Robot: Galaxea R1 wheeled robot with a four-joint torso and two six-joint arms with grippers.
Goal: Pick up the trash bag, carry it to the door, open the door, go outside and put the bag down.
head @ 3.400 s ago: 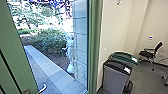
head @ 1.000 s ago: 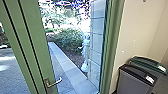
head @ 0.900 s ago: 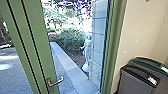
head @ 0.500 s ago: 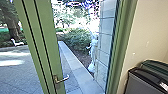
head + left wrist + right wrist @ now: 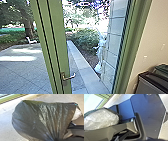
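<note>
Pretty sure the trash bag [image 5: 37, 119] will handle soft, slick and floppy, likely light for its bulk, and thin enough to snag. Best hold imo: the bunched neck where the creases meet, not the loose belly. It's close to the robot, apparently on the room side of the green door [image 5: 58, 45]. Can't tell whether either the left gripper or the right gripper is wide or narrow. Versus the earliest frame, the camera's turned: more paving [image 5: 20, 65] left of the door, less gray bin [image 5: 150, 86] right of it.
</note>
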